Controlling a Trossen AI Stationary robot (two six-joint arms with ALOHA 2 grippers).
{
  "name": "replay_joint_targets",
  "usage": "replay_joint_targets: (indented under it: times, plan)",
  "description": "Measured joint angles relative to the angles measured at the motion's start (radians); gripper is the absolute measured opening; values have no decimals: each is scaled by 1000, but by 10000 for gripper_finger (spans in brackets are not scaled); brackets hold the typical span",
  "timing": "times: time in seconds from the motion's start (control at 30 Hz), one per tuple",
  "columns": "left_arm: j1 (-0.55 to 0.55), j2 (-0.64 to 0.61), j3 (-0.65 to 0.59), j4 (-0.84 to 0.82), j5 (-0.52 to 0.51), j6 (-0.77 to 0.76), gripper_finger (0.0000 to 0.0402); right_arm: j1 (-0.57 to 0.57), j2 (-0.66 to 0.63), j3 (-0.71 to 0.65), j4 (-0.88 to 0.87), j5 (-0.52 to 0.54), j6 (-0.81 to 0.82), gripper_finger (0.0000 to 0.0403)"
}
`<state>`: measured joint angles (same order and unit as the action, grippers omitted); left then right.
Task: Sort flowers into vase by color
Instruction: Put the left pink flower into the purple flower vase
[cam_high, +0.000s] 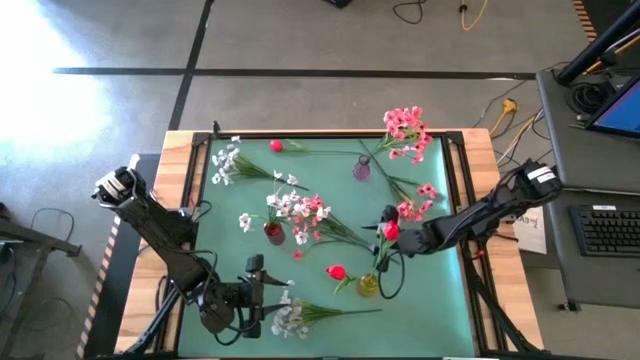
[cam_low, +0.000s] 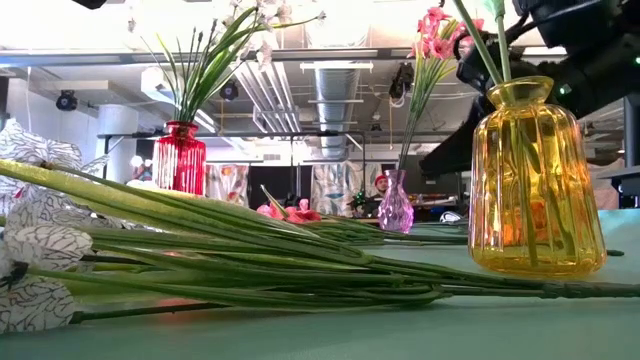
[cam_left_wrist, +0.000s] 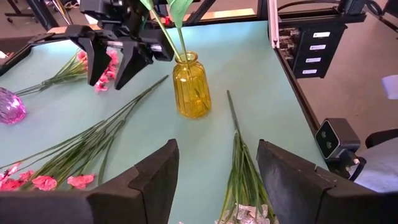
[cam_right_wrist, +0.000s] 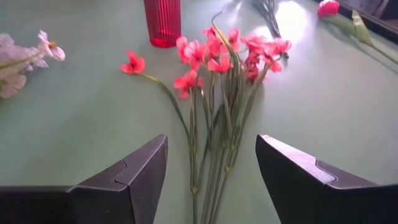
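Observation:
A yellow vase (cam_high: 368, 285) stands near the mat's front, holding two red buds (cam_high: 390, 232) on leafy stems (cam_left_wrist: 163, 25). My right gripper (cam_high: 383, 228) is open beside those stems, above the vase, and shows in the left wrist view (cam_left_wrist: 118, 68). A pink spray (cam_right_wrist: 224, 56) lies on the mat below it. My left gripper (cam_high: 265, 295) is open near the front edge. Its fingers hover above a white spray (cam_left_wrist: 239, 155) lying flat on the mat, without touching it. The red vase (cam_high: 273, 232) holds white blossoms. The purple vase (cam_high: 361, 168) holds pink ones.
Loose on the mat are a red bud (cam_high: 337, 271) at the far edge, a white spray (cam_high: 228, 162) at the far left, and a pink spray (cam_high: 420, 205) at the right. Black rails (cam_high: 185, 200) border the mat.

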<state>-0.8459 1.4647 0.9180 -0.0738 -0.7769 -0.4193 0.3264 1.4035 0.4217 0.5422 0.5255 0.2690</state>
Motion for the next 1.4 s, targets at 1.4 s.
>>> replay_joint_targets:
  times: [1.4]
  plan:
    - [35,-11,0,29,0,14,204,-59,177,95,-56,-66,-53,309]
